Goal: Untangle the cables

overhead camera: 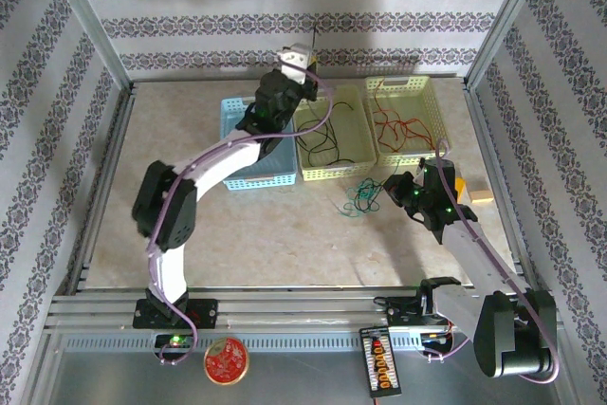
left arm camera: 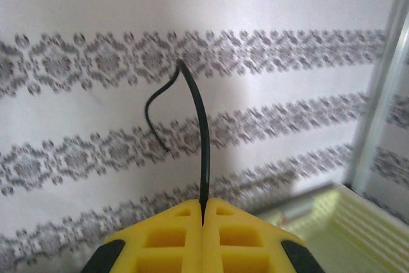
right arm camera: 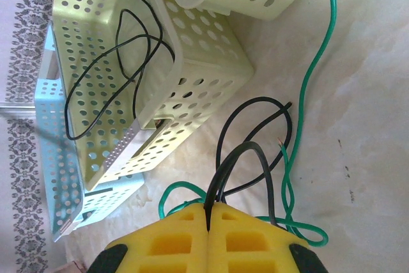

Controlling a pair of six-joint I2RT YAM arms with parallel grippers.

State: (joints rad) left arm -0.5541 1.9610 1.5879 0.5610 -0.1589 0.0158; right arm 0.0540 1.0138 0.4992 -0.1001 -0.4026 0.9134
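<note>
Black cables (right arm camera: 249, 146) are sitting pinched tight in left end effector (left arm camera: 202, 217) and right end effector (right arm camera: 209, 214); lowering the left one into the middle basket and letting it go is probably coming next.

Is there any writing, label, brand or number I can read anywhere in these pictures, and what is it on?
No text here can be read.
The red disc has gold marks, too small to read.
The black strip has rows of orange marks, too small to read.
The wallpaper has ornament only, no letters.

Matt perforated plastic basket (right arm camera: 211, 49) (smooth walls); smooth, slightly glossy cables (left arm camera: 204, 158).
</note>
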